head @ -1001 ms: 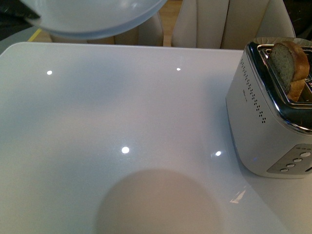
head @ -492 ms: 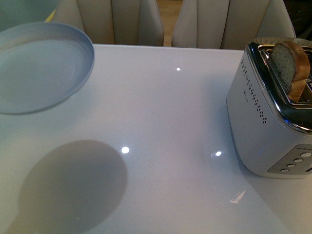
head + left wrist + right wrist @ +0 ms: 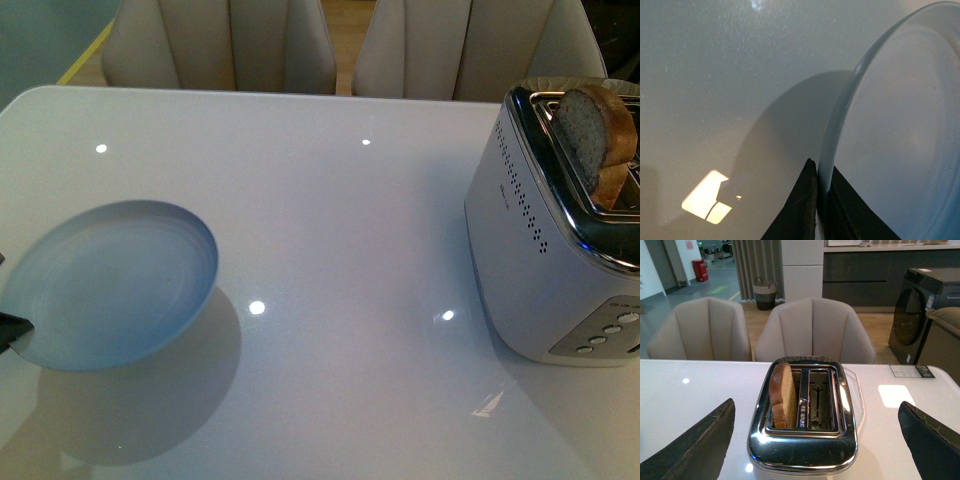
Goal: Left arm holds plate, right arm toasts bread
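On the worktop: I see a glossy white worktop (image 3: 340,230) with small light reflections dotted over it; the left half carries only a shadow, the right end carries the toaster.
Plate: the plate (image 3: 110,282) sits at my left side, pale blue-grey, tilted with its far rim higher than the near one; its shadow falls on the worktop just under and in front of it; in the left wrist view its rim (image 3: 840,125) runs edge-on between the fingers.
Left hand: the left hand (image 3: 822,210) is clamped on the plate's rim, one black finger on each face of it; in the front view only a dark tip shows at the picture's left edge, touching the plate.
Right hand: the right hand (image 3: 817,440) stands wide open; its two dark fingers (image 3: 700,445) frame the toaster from either side, apart from it and gripping nothing.
Bread: the bread (image 3: 782,395) stands upright in one slot of the toaster, its rounded crust poking above the slot; in the front view it shows at the far right (image 3: 595,135).
Toaster: the toaster (image 3: 550,260) is brushed silver with a chrome top, two slots and a row of buttons on its near end; the second slot (image 3: 821,400) shows only its wire guides.
Surroundings: two beige chairs (image 3: 812,327) stand behind the worktop; I also see a wicker basket (image 3: 765,292) on the floor further back and a dark appliance (image 3: 930,310) off to one side.
In the way: the stretch of worktop between plate and toaster carries nothing I can see.
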### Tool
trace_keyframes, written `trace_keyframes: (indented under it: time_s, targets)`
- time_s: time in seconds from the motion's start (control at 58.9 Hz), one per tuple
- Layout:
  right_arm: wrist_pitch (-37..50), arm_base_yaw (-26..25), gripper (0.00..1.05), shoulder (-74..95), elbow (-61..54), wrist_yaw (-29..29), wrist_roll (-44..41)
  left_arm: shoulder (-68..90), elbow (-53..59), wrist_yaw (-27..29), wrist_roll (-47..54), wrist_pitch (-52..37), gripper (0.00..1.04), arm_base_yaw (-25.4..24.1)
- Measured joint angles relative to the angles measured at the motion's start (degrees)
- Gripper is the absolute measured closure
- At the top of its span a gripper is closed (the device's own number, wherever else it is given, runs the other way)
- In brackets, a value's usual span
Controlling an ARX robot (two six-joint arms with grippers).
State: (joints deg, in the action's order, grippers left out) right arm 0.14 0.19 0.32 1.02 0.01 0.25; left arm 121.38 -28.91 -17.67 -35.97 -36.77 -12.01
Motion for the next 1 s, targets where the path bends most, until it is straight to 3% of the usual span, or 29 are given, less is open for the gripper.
trace_keyframes:
  time_s: [0.73,1.001]
  targets:
    - [0.00,0.00,0.09,0.00,0.00,0.00,0.00,14.53,-5.25,2.69,-0.96,-8.41,1.02,3.54]
    - [0.00,0.00,0.09,0.00,0.00,0.02,-0.02,12.00,-3.69,4.22,-0.92,-7.04,0.58,2.86]
